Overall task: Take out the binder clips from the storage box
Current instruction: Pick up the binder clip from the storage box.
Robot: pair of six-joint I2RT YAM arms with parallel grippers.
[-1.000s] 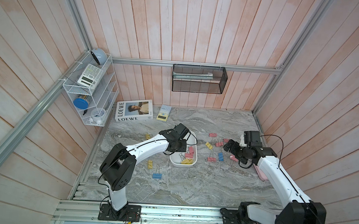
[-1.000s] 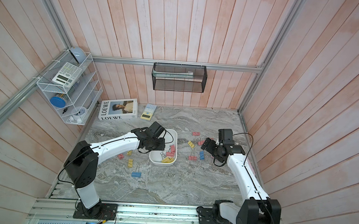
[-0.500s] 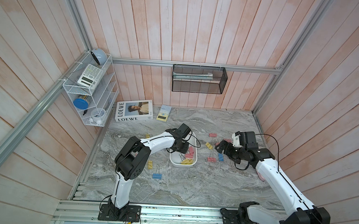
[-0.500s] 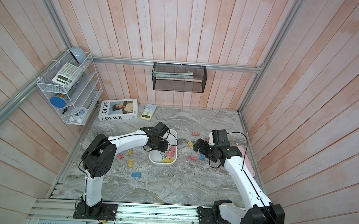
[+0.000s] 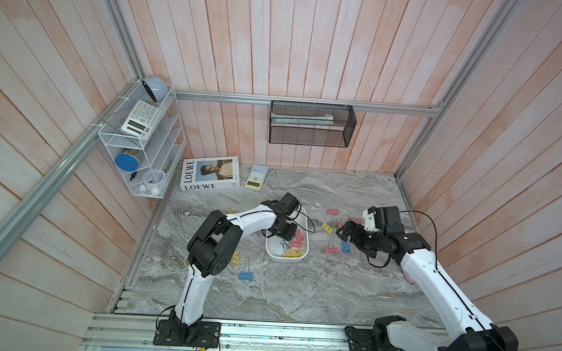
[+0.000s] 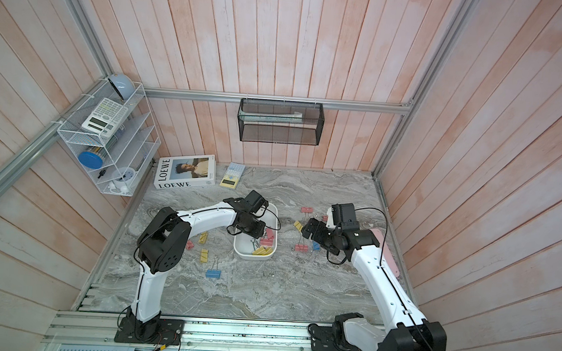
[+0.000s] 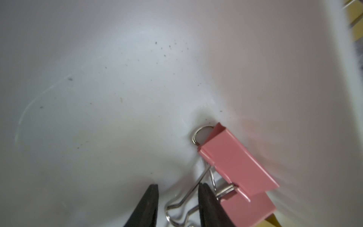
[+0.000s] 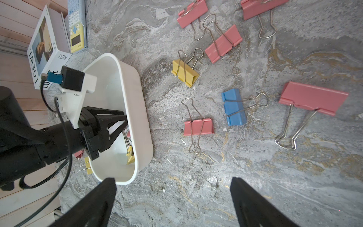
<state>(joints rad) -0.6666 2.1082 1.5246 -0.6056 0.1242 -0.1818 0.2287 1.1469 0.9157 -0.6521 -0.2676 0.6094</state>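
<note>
The white storage box (image 5: 284, 259) stands mid-table and shows in both top views, with pink (image 5: 297, 235) and yellow (image 5: 293, 252) binder clips inside. My left gripper (image 7: 177, 186) reaches down into the storage box (image 7: 117, 98). Its jaws stand apart on either side of the silver wire handle (image 7: 182, 200) of a pink clip (image 7: 235, 161), and one finger touches the wire. My right gripper (image 8: 172, 179) hangs wide open over bare table to the right of the box (image 8: 135, 110). Several clips lie there, among them yellow (image 8: 185, 73), blue (image 8: 233, 107) and pink (image 8: 198, 127).
More clips lie left of the box, such as a blue one (image 5: 245, 275) and a yellow one (image 5: 235, 258). A LOEWE book (image 5: 210, 173) and a yellow calculator (image 5: 255, 178) sit at the back. A white wire rack (image 5: 143, 143) and a black mesh basket (image 5: 312, 124) hang on the walls.
My left jaws have narrowed around the clip's wire handle, and that arm's elbow has swung in. My right gripper has moved left toward the box and stayed open.
</note>
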